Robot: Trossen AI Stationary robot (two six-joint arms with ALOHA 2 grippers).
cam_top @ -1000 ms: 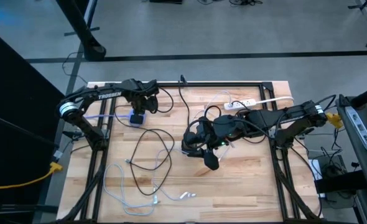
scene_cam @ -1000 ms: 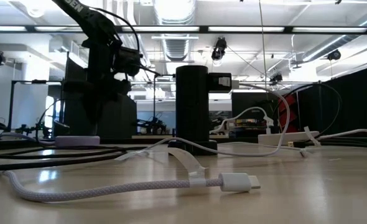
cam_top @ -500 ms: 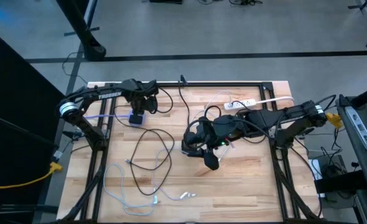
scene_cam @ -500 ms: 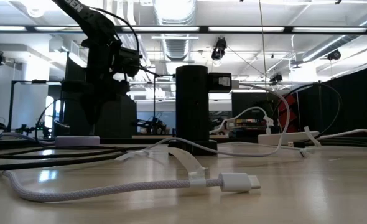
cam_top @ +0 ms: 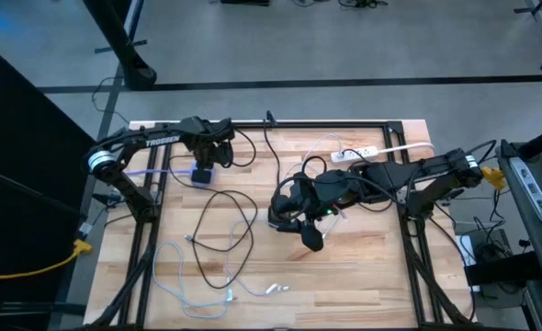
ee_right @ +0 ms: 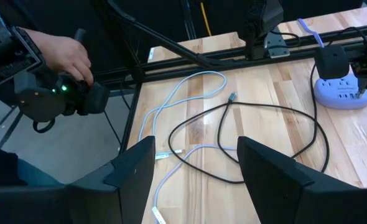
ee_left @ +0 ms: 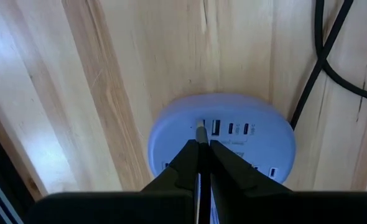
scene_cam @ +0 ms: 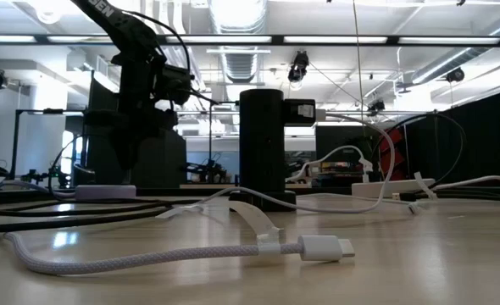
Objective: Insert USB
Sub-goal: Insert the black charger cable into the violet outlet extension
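A lavender oval charging hub (cam_top: pixel 202 175) lies flat on the wooden table at the far left; its top shows a row of ports (ee_left: pixel 230 129). My left gripper (ee_left: pixel 201 144) stands right above it, pointing straight down, shut on a thin USB plug (ee_left: pixel 201 134). My right gripper (ee_right: pixel 196 168) hangs open and empty above the table's middle (cam_top: pixel 282 210), facing the left side. From there the hub (ee_right: pixel 342 93) shows far off. In the low view the hub (scene_cam: pixel 106 191) lies at the left. My left gripper pinches the USB plug between its two fingertips (ee_left: pixel 186 155) from above, pointing down. The plug stands upright, and its metal tip (ee_left: pixel 201 129) meets the hub's top at the left end of the port row. I cannot tell whether the tip is inside a port.
A black cable (cam_top: pixel 230 221) loops across the table's middle, and light cables (cam_top: pixel 197 294) lie near the front. A white plug (scene_cam: pixel 322 248) lies close to the low camera. A black cylinder (scene_cam: pixel 263 144) stands mid-table. A white power strip (cam_top: pixel 358 153) lies at the back right. A person's hand (ee_right: pixel 65 56) holds a device beyond the table's edge.
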